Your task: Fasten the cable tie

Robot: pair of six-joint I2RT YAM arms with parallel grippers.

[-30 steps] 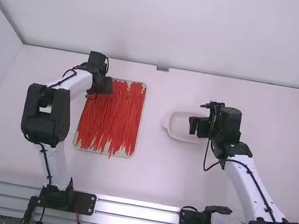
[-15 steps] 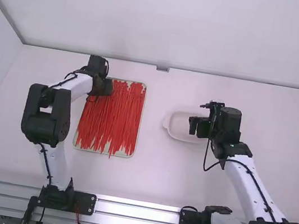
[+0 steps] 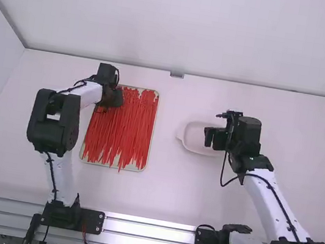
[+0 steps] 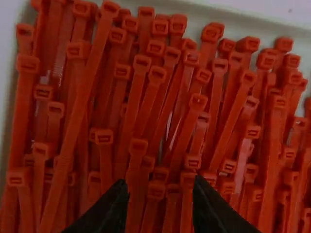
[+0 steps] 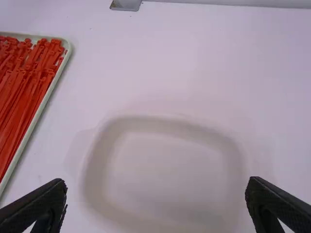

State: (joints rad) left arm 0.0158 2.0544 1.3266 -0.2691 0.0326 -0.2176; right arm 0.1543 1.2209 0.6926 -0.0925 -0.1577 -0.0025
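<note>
Left gripper (image 4: 158, 187) closing, straddling red cable ties (image 3: 123, 129) (tray's (image 4: 252, 19) 11 o'clock corner). Right gripper (image 5: 154, 187) released above white dish (image 5: 163, 145).

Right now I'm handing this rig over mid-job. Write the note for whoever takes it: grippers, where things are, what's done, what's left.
Left gripper: closing, down among the red cable ties at the tray's far left corner, ties between its fingers, none gripped.
Right gripper: open, holding nothing, above the empty white dish.
Done: nothing fastened yet.
Left: grip one tie, lift it out, thread its tail through its head, pull tight.
</note>
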